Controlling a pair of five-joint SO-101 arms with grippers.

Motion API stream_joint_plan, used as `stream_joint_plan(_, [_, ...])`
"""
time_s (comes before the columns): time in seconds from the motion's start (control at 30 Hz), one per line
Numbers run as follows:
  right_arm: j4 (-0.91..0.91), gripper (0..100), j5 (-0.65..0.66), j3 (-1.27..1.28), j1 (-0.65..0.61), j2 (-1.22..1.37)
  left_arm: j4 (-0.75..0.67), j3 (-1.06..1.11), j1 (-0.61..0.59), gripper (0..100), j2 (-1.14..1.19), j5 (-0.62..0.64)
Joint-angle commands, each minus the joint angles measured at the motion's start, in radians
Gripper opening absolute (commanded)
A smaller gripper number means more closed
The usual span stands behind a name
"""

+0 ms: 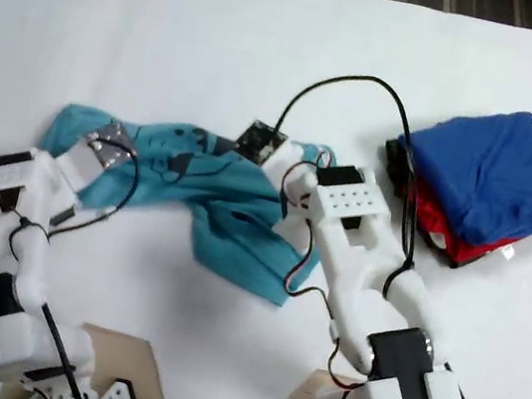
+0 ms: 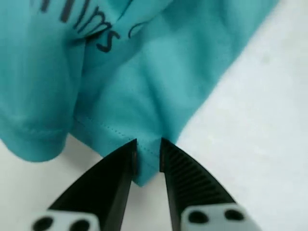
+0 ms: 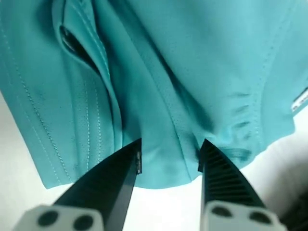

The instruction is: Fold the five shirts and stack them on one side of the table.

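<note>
A teal shirt (image 1: 233, 217) lies crumpled across the middle of the white table, stretched between both arms. My left gripper (image 1: 102, 145) is at the shirt's left end; in the left wrist view it (image 2: 147, 142) is open over a hem corner of the teal shirt (image 2: 144, 72). My right gripper (image 1: 296, 169) is at the shirt's right end; in the right wrist view it (image 3: 169, 144) is open with the edge of the teal fabric (image 3: 192, 57) between its fingers. On the right side sits a stack of folded shirts, a blue one (image 1: 503, 171) on top and a red one (image 1: 444, 228) under it.
The white table (image 1: 171, 33) stretches bare behind the shirt. A black cable (image 1: 365, 84) loops from the right arm over the table toward the stack. Cardboard (image 1: 215, 394) lies at the near edge between the arm bases.
</note>
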Motion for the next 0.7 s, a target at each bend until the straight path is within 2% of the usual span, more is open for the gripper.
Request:
stream_joint_plan(0.0, [0.018,18.7,-0.002,-0.008,-0.001,-0.058,0.008,-0.030,0.009,12,0.035,-0.041])
stream_joint_plan(0.1, [0.022,18.7,-0.002,-0.008,-0.001,-0.061,0.017,-0.097,0.008,16,0.083,-0.038])
stream_joint_plan(0.37, [0.033,18.7,-0.002,-0.009,-0.001,-0.062,0.167,-0.219,0.006,17,0.133,-0.066])
stream_joint_plan(0.67, [0.033,18.7,0.000,-0.011,-0.001,-0.064,0.144,-0.174,0.005,17,0.140,-0.104])
